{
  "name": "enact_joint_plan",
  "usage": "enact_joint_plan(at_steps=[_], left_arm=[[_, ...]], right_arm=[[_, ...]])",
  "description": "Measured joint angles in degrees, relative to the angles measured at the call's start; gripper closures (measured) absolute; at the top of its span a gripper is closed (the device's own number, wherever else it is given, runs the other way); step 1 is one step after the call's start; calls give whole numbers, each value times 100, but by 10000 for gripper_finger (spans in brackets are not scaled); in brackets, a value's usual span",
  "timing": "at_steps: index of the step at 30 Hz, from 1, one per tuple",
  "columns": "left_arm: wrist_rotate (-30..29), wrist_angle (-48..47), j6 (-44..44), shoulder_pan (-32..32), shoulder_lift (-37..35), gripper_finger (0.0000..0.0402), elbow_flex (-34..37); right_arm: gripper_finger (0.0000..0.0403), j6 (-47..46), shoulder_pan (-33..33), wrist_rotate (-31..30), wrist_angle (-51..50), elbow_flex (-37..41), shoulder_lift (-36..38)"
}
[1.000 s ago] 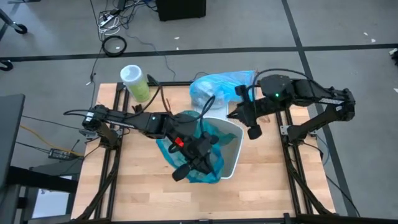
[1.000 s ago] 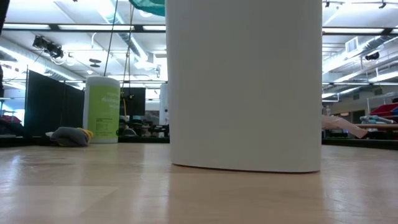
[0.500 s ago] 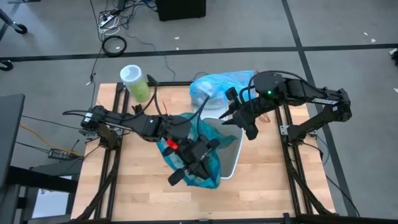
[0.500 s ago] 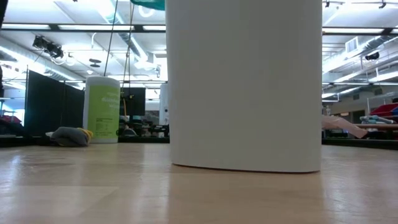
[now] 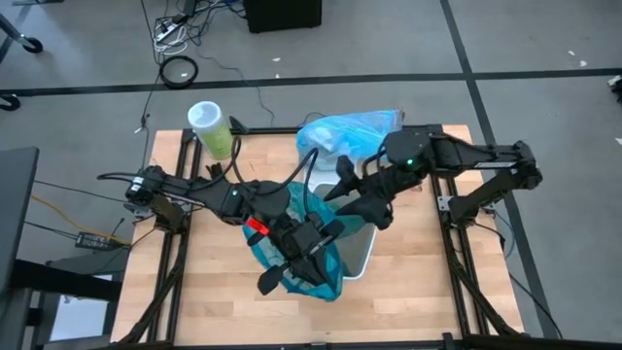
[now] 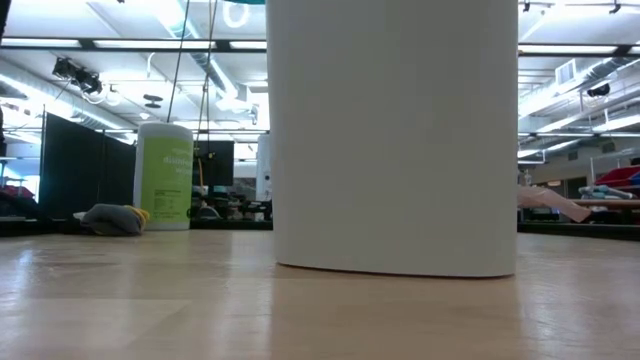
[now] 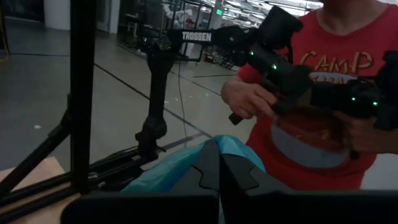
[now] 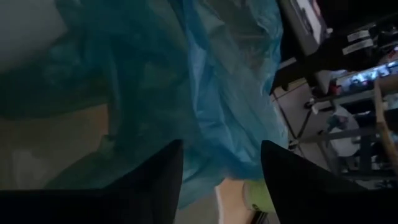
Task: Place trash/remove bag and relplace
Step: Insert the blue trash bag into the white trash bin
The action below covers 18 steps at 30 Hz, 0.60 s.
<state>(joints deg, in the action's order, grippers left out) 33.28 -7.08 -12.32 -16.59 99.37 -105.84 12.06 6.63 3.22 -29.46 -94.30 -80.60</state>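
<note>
Approx. halfway, judging by layout: the light blue bag (image 5: 342, 134), bulging w/ what looks like trash inside, lies on the desk (image 5: 214, 292) at the far edge, just behind the white bin (image 5: 362, 255), so removal looks done. Replacement is in progress: the darker teal bag (image 5: 309, 261) is draped over the bin's left rim & hangs partly outside, not seated all round. Left tool (image 5: 292, 264) is pressed together, pinching a fold of the teal bag at that rim; left wrist view shows teal film bunched at its fingertips. Right tool (image 5: 358, 194) is over the bin's far rim, jaws spread, nothing held; right wrist view shows teal film between its fingers (image 8: 149, 180). Left to do, prob.: spread the liner open, tuck it over the whole rim. No loose trash visible on desk.
</note>
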Motion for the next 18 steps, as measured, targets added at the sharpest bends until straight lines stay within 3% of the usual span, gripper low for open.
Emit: enact_joint_plan(at_steps=[18], left_arm=[[-22,17,-13,236,0,401,0]], right_arm=[[214,595,-28,-57,443,2,-87]])
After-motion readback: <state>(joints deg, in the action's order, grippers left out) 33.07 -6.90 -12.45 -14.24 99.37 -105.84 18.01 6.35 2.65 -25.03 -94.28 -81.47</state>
